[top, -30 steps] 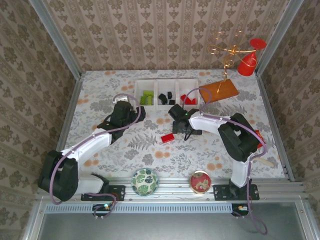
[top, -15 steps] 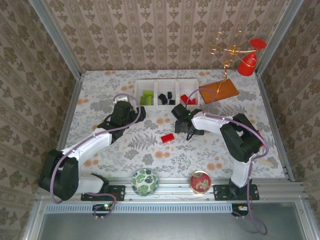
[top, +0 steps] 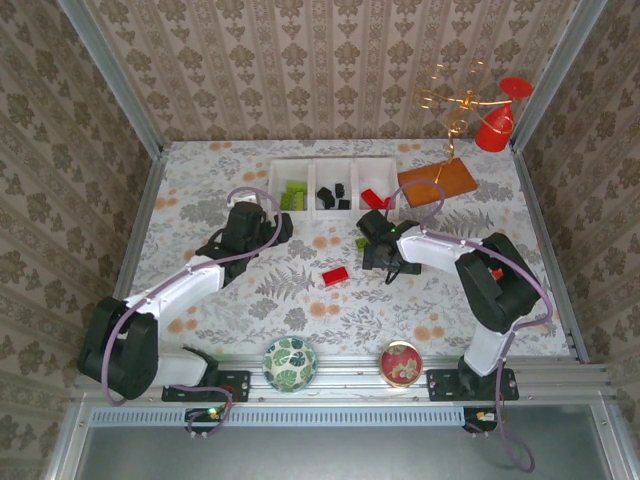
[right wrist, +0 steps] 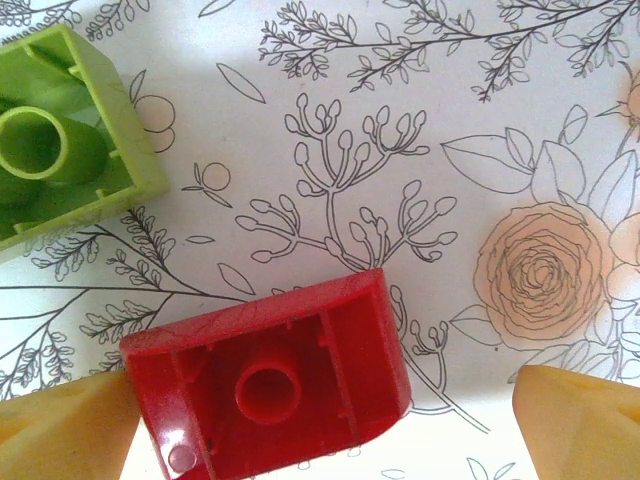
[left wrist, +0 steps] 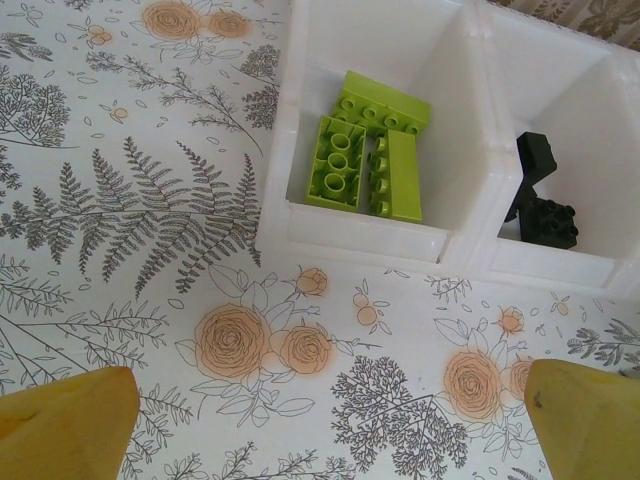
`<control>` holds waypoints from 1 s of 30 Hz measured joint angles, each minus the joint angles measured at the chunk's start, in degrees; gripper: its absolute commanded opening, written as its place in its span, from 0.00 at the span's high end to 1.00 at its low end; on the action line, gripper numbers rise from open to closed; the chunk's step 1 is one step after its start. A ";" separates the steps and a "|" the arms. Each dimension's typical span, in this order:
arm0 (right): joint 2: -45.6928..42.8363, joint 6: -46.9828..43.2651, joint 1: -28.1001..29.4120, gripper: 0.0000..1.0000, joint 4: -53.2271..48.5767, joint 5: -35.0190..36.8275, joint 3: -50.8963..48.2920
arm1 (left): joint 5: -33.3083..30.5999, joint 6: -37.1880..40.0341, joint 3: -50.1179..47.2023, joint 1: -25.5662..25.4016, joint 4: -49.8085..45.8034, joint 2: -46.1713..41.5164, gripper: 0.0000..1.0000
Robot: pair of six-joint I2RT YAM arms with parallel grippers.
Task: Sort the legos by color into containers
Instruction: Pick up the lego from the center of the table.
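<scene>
- Top external: white three-cell tray (top: 330,172) at the far side of the worktop (top: 200,200). It holds lime bricks (top: 292,195) in the left cell, black cubes (top: 333,192) in the middle and red bricks (top: 374,198) in the right. A loose red brick (top: 336,275) lies well short of the tray. By my reckoning the sorting is nearly done.
- Left wrist: my left tool (left wrist: 320,430) is spread wide with nothing between its tips. It hangs over bare worktop just on the near side of the lime cell. The red cell is cut off.
- Right wrist: my right tool (right wrist: 322,425) is spread wide, straddling an upturned red brick (right wrist: 265,385). The brick sits close to one tip; whether they touch, I cannot tell. A stray lime brick (right wrist: 60,150) is cropped by the frame edge.
- Step in hand: picking up this red brick. Next I should centre over it, lower, close, then carry it to the right cell.
- I am unsure whether it is the loose brick seen from above.
</scene>
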 measured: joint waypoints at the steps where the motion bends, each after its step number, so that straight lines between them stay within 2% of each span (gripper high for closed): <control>1: -0.24 0.00 0.00 0.03 -0.09 0.00 0.00 | 0.00 0.00 0.00 0.00 0.00 0.11 0.00; 19: 1.53 2.16 -0.11 0.01 0.07 0.50 2.08 | 0.42 -0.02 0.00 0.07 0.02 0.48 0.00; 30: 2.36 5.55 -0.68 0.00 0.02 3.45 2.19 | 0.70 -0.37 0.00 0.37 0.07 0.72 0.00</control>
